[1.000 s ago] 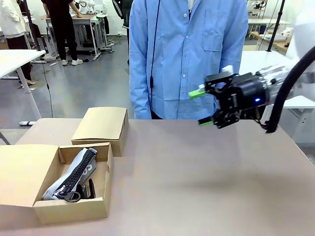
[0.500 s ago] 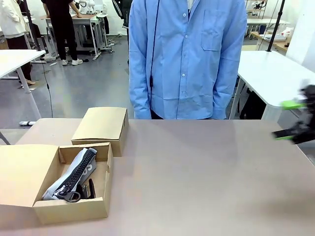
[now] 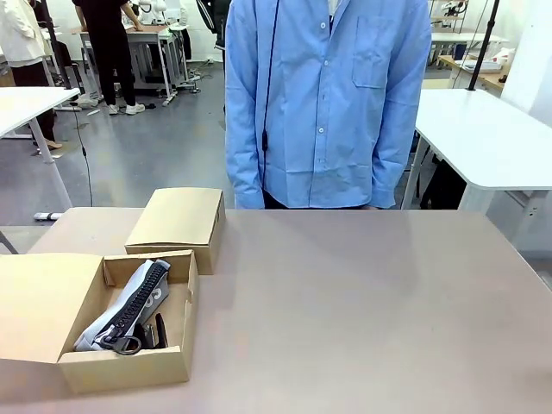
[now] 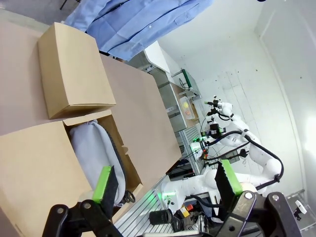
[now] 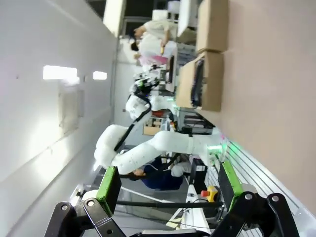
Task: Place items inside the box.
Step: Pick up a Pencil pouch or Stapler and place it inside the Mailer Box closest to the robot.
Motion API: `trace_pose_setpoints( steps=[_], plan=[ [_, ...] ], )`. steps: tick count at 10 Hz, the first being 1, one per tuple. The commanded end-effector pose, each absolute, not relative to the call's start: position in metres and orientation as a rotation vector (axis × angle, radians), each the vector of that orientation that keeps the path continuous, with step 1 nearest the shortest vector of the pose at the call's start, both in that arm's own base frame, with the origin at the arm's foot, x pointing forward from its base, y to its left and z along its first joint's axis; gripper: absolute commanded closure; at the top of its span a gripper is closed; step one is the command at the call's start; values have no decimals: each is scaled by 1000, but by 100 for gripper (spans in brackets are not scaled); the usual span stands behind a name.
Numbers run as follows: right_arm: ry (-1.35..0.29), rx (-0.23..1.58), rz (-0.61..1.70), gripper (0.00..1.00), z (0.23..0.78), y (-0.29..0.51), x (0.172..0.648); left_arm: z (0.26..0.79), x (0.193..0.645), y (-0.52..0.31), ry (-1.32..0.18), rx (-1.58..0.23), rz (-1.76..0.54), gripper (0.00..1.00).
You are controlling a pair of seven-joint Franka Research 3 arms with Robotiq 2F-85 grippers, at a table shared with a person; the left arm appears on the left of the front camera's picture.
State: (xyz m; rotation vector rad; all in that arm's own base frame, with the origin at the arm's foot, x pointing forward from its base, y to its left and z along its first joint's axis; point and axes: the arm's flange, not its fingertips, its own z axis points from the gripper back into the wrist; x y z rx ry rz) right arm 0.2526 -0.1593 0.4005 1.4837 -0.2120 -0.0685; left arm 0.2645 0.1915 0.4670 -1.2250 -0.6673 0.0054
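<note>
The open box (image 3: 129, 366) is cut off by the front view's left edge at 9 o'clock, its flap running out of frame. Inside, the grey zip pouch (image 3: 116, 315) covers most of what lies beneath; a dark thing (image 3: 159, 330) at its 3 o'clock side is perhaps the pen or stapler, too small to tell. The person (image 3: 328, 103) is cut off at 12 o'clock, hands hidden behind the table (image 3: 362, 310).

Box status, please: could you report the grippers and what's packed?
Left gripper open, empty. Right gripper open, empty, off the table. Grey zip pouch lying in the open box. Nothing blocking the box.
</note>
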Motion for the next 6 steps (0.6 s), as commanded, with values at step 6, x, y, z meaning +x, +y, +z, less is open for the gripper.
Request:
trace_pose_setpoints(
  steps=[6],
  plan=[
    [-246,1514,-43,0,412,-164,240,468,265,190,-695,-1240,-6,0]
  ],
)
